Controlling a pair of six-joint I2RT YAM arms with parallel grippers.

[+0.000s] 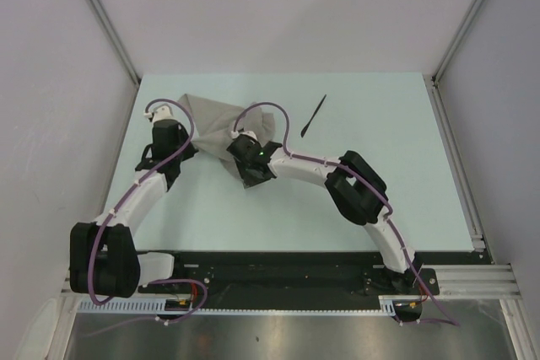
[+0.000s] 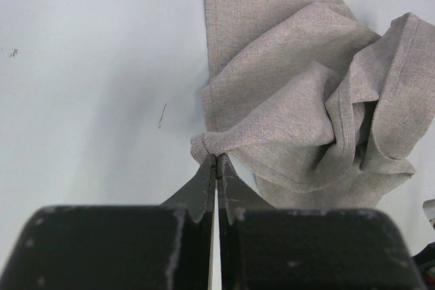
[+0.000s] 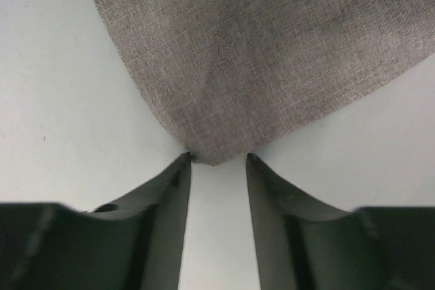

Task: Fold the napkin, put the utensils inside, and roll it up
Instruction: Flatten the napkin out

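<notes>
The napkin [image 1: 221, 117] is lying crumpled on the far, left-of-centre part of the pale green table [image 1: 371, 191], bunched into soft folds and not spread flat. In the left wrist view its hemmed edges are curling over one another on the right side, while a flatter panel is stretching away toward the top. The left gripper [image 2: 217, 164] is pinching a small gathered knob of the cloth at the napkin's left side, its two black fingers pressing together with only the fabric showing at the tips. The right gripper [image 3: 217, 159] is sitting at the napkin's near edge with its fingers apart, and a rounded corner of the weave is resting in the gap at the fingertips; I cannot tell whether the tips are pressing on it. The cloth is fanning out wide above that corner.

The black utensil [image 1: 313, 115] is lying flat on the table to the right of the napkin, apart from it and from both grippers, slanting with its slightly wider end toward the near side. Both arms are bending inward from their bases at the near edge, with purple cables [image 1: 126, 196] looping along them
</notes>
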